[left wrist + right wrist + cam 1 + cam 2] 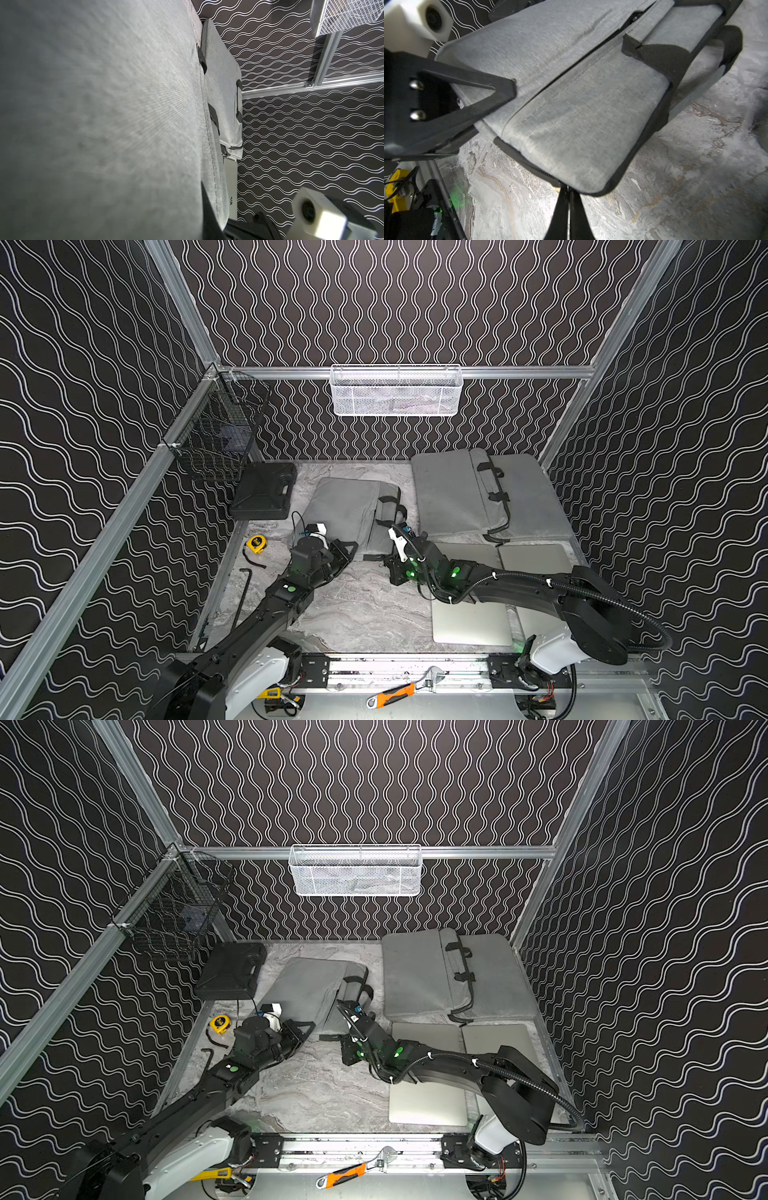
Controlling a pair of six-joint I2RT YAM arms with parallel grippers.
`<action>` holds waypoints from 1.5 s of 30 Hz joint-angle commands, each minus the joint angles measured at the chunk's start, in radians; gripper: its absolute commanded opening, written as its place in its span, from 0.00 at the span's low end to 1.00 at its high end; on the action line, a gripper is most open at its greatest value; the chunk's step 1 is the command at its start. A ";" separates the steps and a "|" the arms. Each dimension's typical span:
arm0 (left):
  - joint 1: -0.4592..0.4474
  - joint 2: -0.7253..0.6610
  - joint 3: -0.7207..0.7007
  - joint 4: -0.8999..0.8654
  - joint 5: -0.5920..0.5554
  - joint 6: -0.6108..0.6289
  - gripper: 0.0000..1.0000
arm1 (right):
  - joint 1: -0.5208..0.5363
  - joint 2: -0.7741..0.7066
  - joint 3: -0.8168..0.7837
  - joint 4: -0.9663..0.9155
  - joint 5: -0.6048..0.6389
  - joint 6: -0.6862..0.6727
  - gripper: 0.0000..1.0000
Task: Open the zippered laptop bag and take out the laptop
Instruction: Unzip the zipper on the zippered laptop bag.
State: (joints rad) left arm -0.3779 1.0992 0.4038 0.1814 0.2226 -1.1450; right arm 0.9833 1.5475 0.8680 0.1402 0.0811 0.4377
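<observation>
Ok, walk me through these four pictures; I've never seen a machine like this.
The machine is two black robot arms, a left arm and a right arm, mounted at the front of a marble-patterned table. Each ends in a two-fingered pincer. Two pictures look down from overhead, almost the same view. The other two come from a small camera on each wrist. On the table lie a grey fabric laptop bag, a second grey bag farther back, two closed silver laptops, a black plastic case and a yellow tape measure. The left pincer clamps a corner of the nearer bag. The right pincer is closed at that bag's black zipper edge; whether it pinches the pull is unclear.
</observation>
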 commanded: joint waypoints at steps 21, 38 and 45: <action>0.015 0.021 -0.013 0.052 0.115 0.051 0.00 | -0.064 0.067 -0.105 0.290 -0.213 -0.045 0.02; 0.014 0.002 0.002 0.012 0.107 0.043 0.00 | -0.066 0.106 -0.090 0.325 -0.183 -0.099 0.28; 0.014 -0.017 0.009 -0.014 0.101 0.050 0.00 | -0.066 0.102 -0.082 0.336 -0.197 -0.127 0.13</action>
State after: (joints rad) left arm -0.3630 1.0943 0.3981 0.1402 0.2653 -1.1271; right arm 0.9203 1.6531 0.7742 0.4023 -0.1375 0.3290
